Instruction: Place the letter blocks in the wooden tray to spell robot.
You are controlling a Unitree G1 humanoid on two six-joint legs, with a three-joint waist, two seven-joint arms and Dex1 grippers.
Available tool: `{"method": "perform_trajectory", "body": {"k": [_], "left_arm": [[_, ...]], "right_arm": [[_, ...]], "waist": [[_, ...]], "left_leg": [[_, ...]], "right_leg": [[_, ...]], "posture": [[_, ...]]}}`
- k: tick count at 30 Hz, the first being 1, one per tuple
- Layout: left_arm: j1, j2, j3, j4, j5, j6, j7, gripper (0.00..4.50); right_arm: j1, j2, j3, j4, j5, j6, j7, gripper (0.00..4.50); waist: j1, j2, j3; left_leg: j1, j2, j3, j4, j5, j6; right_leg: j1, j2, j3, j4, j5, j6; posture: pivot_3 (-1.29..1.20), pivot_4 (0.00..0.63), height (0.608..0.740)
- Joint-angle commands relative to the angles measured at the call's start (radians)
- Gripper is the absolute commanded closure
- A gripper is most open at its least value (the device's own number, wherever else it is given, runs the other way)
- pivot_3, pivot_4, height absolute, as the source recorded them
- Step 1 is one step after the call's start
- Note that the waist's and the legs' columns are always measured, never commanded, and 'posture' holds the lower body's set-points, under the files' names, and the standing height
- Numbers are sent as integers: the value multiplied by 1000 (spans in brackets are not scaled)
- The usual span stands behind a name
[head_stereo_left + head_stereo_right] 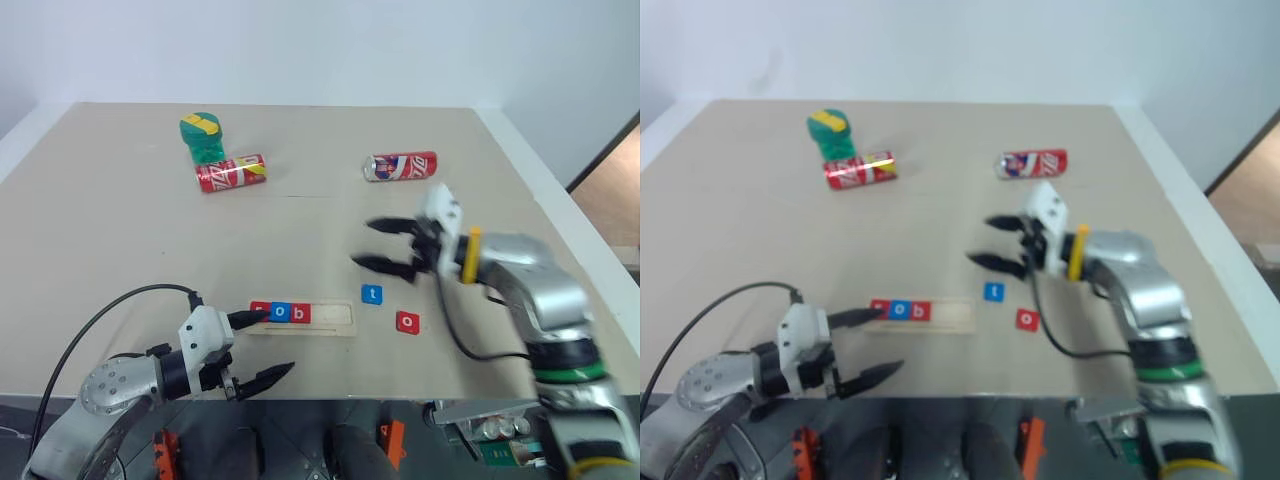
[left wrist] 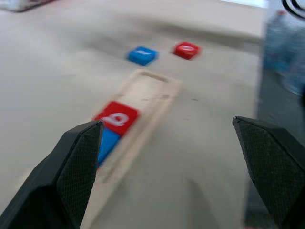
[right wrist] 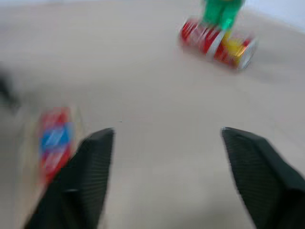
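On the beige tabletop (image 1: 300, 230), the wooden tray (image 1: 335, 319) lies near the front edge, its long side running left to right. Three letter blocks sit touching one another in the left part of its groove: a red block (image 1: 260, 311) at the left end, whose letter is partly hidden by a claw finger, then a blue "o" block (image 1: 281, 312), then a red "b" block (image 1: 299, 313). The right part of the groove is bare wood. Just beyond the tray's right end lies a blue "t" block (image 1: 372, 294), and near it, a little closer to the front edge and further right, a red "o" block (image 1: 407, 322); both rest flat on the tabletop, apart from each other and from the tray. The left claw (image 1: 262, 346) hovers at the tray's left end with its two black fingers spread wide and nothing between them; one fingertip reaches over the leftmost red block. The right claw (image 1: 388, 246) is raised above the tabletop behind the blue "t" block, fingers also spread wide and empty, pointing toward the robot's left. Toward the far side of the tabletop lie two red soda cans on their sides, one at the left (image 1: 231, 173) and one at the right (image 1: 400, 166), well apart. A green bottle with a green and yellow cap (image 1: 203, 138) stands just behind the left can.
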Motion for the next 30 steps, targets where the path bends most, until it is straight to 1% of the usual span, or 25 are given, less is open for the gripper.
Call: {"method": "perform_trajectory", "body": {"k": [1,5,10,13,15,16,19,20,21,25,27,30], "left_arm": [[-39,35,-7,-34,-55,28,-64,0],[-72,52,-18,-34,-72,49,-94,0],[-82,45,-15,-33,-58,52,-85,0],[-74,42,-13,-34,-48,48,-76,0],[-67,40,-11,-37,-44,47,-68,0],[-64,37,-7,-39,-44,49,-59,0],[-56,30,2,-42,-48,52,-33,0],[-51,29,4,-44,-47,51,-27,0],[-47,29,7,-46,-47,51,-21,0],[-30,26,11,-53,-48,53,1,0],[-32,3,20,-47,-48,51,41,0],[-35,-29,36,-32,-45,51,92,0]], "right_arm": [[95,-96,14,-23,-7,-97,146,61],[139,-118,25,-10,-15,-117,163,61],[214,-92,36,62,-80,-187,106,61],[251,-64,40,90,-127,-221,31,771],[270,-52,40,86,-141,-206,-15,1427],[281,-47,36,74,-146,-196,-42,1850],[328,-32,14,-3,-127,-130,-114,2837],[350,-22,0,-44,-115,-97,-146,2837],[372,-12,-13,-81,-105,-66,-176,3193],[449,14,-40,-206,-97,-25,-254,3237],[405,36,-39,-241,-76,-3,-279,3237],[295,71,-12,-260,-56,27,-287,3237]], "waist": [[1,0,0],[-11,2,1],[-3,2,1],[-4,1,0],[-4,0,-1],[-4,-1,-1],[-1,-2,-2],[1,-3,-2],[1,-3,-2],[1,-3,-3],[-1,-4,-3],[-7,-2,-2]], "left_leg": [[0,0,0,0,0,0],[3,2,3,1,0,0],[6,4,1,2,2,0],[5,3,4,3,2,0],[6,3,5,3,2,0],[6,3,5,3,2,0],[10,3,5,3,2,0],[11,3,5,3,2,-1],[12,3,5,3,2,-1],[12,3,6,3,2,-1],[12,3,7,3,2,-1],[12,4,7,3,2,-1]], "right_leg": [[0,0,0,0,0,0],[0,4,2,1,2,0],[2,7,2,1,4,-2],[2,5,4,1,5,0],[3,6,5,1,5,0],[3,6,5,1,5,0],[6,6,6,1,5,-1],[7,5,6,1,4,-3],[7,5,6,1,3,-3],[8,5,7,1,2,-4],[7,5,8,1,2,-3],[5,5,10,1,4,-4]], "posture": [[0,150,740],[0,150,740],[0,150,740],[0,150,740],[0,150,740],[0,150,740],[0,150,740],[0,150,740],[0,150,740],[0,150,740],[0,150,740],[0,150,740]]}}
